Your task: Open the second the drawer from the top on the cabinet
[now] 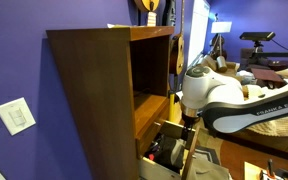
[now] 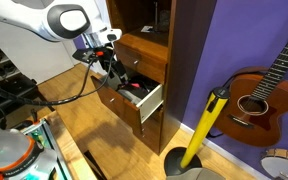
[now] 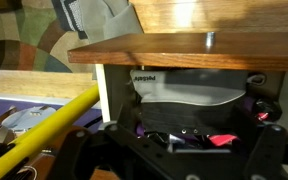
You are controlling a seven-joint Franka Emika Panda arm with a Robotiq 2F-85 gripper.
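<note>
Wooden cabinet (image 1: 89, 90) with its second drawer (image 2: 134, 105) pulled well out, dark clutter inside. The gripper (image 2: 109, 65) sits at the drawer's upper edge; it is open and grips nothing. Pulling straight and level should avoid jamming.

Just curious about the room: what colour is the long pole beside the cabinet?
Bright yellow. The pole shows best in an exterior view.

Arm (image 2: 56, 20) bent, gripper (image 2: 111, 70) angled downward

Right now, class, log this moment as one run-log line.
drawer: open, items inside | gripper: at drawer, gripping nothing | cabinet: upright
</note>
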